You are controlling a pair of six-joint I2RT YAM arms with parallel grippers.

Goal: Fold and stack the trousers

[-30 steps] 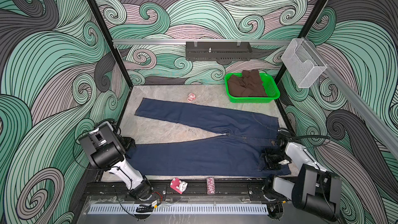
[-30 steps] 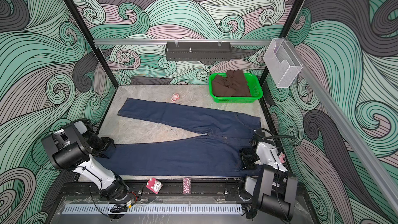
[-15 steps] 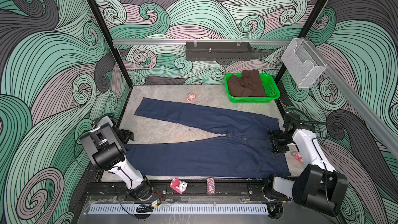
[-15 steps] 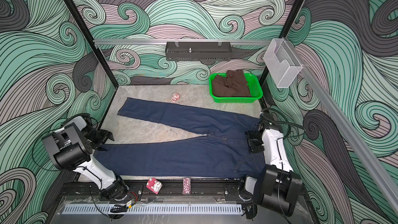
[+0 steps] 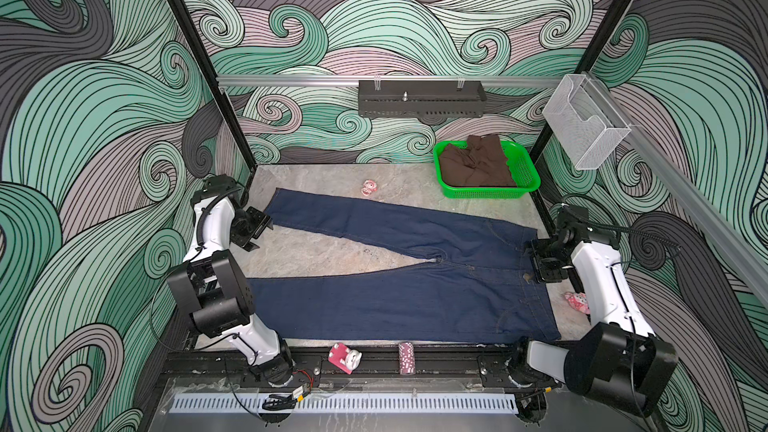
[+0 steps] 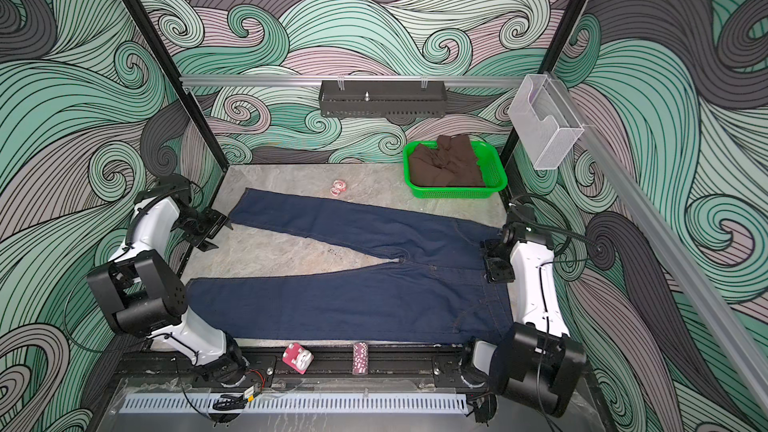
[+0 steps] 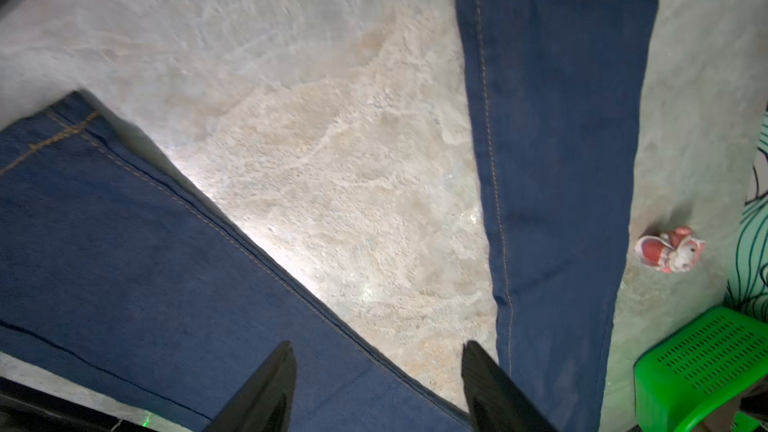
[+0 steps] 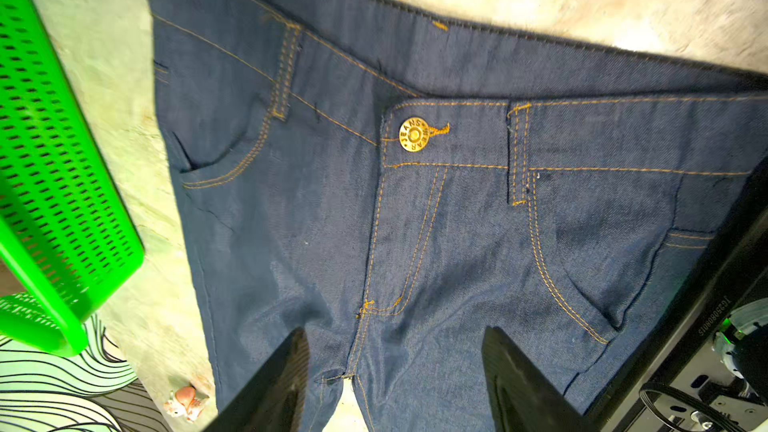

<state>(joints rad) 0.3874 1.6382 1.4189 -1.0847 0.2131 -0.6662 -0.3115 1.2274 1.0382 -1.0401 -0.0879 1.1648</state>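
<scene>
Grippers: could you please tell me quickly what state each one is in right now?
Left gripper: open, holding nothing, near the far leg's cuff of the trousers.
Right gripper: open, holding nothing, over the waistband.

A: How are the walls (image 5: pixel 374 14) covered?
B: With swirls printed in green, grey and pink.
A: And the bench (image 5: pixel 316 251)?
B: Mottled grey stone is seen; a black shelf (image 5: pixel 422 98) is hung from the back rail (image 5: pixel 291 81).
</scene>
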